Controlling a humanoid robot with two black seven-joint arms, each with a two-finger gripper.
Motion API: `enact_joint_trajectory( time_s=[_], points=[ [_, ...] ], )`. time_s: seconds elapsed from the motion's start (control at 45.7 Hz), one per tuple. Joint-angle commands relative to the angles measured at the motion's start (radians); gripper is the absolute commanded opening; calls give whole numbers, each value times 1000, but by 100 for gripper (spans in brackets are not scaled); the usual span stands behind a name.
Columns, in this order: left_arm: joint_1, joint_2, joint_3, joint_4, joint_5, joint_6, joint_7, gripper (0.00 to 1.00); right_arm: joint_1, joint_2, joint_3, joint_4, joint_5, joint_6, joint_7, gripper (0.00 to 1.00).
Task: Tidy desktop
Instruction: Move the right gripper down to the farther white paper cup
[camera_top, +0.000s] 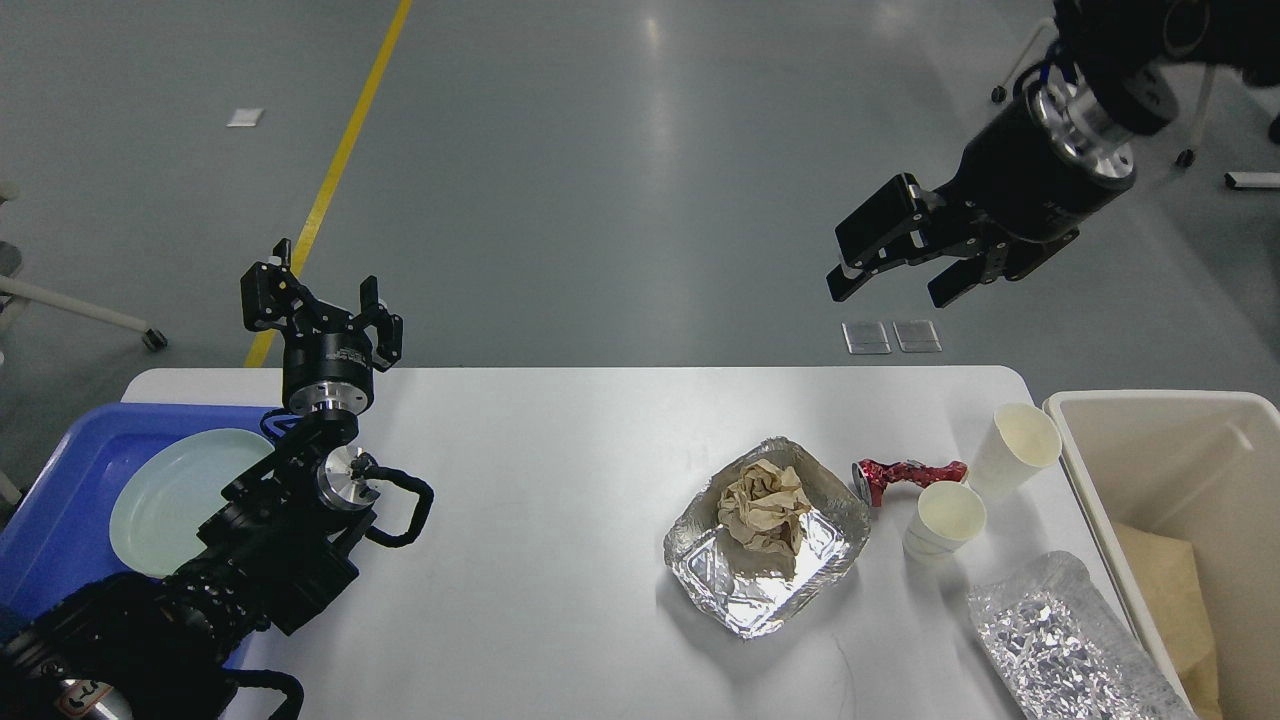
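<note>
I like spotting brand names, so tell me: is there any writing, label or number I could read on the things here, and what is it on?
No text here can be read.
crushed red can: white marks on it, too crumpled and small to read.
left arm: faint print on the black collar below the gripper, too small to read.
Red-and-white sticker low on the same arm: blurred.
paper cups, foil tray, cream bin: no writing seen.

The desktop (560, 500) lies bare mid-left; foil tray (765, 545), crushed can (905, 475) and cups (945, 520) crowd its right.
</note>
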Motion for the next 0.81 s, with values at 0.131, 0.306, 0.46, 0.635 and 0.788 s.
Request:
enact_joint_trajectory(
  time_s=[0.131,0.306,0.46,0.635,0.788],
  points=[
    [-1,0,0,0,0,0,0,100,-384,85,-22,-323,-14,-206,0,100],
    [-1,0,0,0,0,0,0,100,-538,112,-21,-466,-20,-226,0,100],
    [0,0,0,0,0,0,0,100,-647,128,-22,-539,-27,-226,0,99],
    [0,0,0,0,0,0,0,100,-759,138,-27,-659,-27,-226,-8,98],
    [-1,0,0,0,0,0,0,100,-832,151,-41,-762,-26,-220,-63,98]
  ],
)
